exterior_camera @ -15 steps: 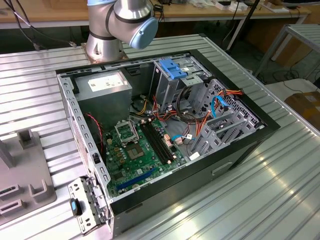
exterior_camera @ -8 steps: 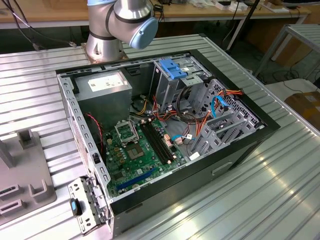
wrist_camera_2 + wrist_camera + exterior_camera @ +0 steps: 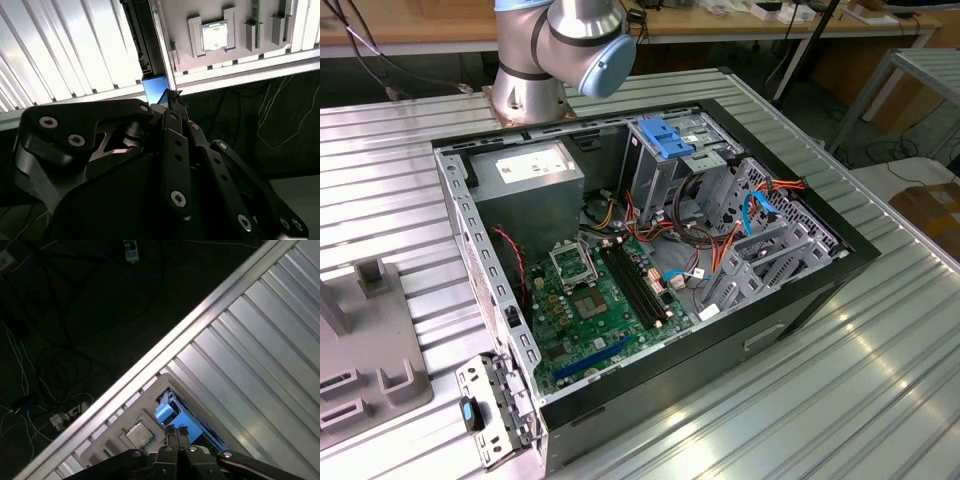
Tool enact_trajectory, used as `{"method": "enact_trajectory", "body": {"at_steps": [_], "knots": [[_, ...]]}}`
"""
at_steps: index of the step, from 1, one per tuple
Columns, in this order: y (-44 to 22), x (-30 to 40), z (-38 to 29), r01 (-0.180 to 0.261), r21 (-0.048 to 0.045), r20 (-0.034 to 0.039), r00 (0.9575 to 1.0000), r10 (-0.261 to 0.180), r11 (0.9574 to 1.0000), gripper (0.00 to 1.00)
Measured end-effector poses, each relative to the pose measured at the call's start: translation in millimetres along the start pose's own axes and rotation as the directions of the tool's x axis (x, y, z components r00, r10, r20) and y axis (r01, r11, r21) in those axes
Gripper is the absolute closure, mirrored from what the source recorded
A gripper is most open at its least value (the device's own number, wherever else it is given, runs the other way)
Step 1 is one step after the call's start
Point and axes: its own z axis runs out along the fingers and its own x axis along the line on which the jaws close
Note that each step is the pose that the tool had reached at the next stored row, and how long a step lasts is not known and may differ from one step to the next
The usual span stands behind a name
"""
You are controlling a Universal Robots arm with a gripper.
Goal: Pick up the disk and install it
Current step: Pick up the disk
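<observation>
In both wrist views the black gripper (image 3: 176,432) hung nearest, over the disk (image 3: 172,416), a flat drive in a bright blue plastic carrier. It lay in a pale grey slotted tray (image 3: 235,57) at the edge of the ribbed metal tabletop (image 3: 260,355). Whether the jaws pinched it we could not tell. We judged the pick-up in hand; lifting would call for a sure, level hold.

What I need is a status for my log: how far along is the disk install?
Done: nothing installed; the disk lies in the grey tray, outside the computer case. In hand: the claw is over the disk's blue rail; whether it grips is unclear. Left: lifting it and fitting it in the case.
</observation>
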Motion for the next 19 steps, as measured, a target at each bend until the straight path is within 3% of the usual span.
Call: {"method": "enact_trajectory", "body": {"at_steps": [1, 2, 3, 5, 7, 10, 12, 14, 15, 17, 19], "knots": [[0.0, 0.0, 0.0, 0.041, 0.0008, -0.0018, 0.9991, -0.041, 0.9991, 0.89], [0.0, 0.0, 0.1, 0.099, 0.0017, -0.0044, 0.9951, -0.099, 0.9951, 0.89], [0.0, 0.0, 0.1, 0.161, 0.0025, -0.0073, 0.9869, -0.161, 0.987, 0.89], [0.0, 0.0, 0.2, 0.244, 0.0032, -0.0112, 0.9698, -0.244, 0.9699, 0.89], [0.0, 0.0, 0.5, 0.32, 0.0037, -0.0149, 0.9474, -0.32, 0.9474, 0.89], [-0.1, -0.1, 1.0, 0.431, 0.0038, -0.0206, 0.9023, -0.431, 0.9025, 0.89], [-0.6, -0.7, 1.1, 0.481, 0.0035, -0.0234, 0.8765, -0.481, 0.8767, 0.89], [-2.5, -2.3, 1.1, 0.513, 0.0035, -0.025, 0.8581, -0.513, 0.8583, 0.89], [-2.6, -2.4, 1.1, 0.514, 0.0035, -0.0251, 0.8573, -0.514, 0.8575, 0.89], [-2.7, -2.5, 1.1, 0.516, 0.0092, -0.0142, 0.8569, -0.515, 0.8568, 0.89], [-2.7, -2.5, 1.1, 0.516, 0.0115, -0.0116, 0.8568, -0.516, 0.8567, 0.89]]}}
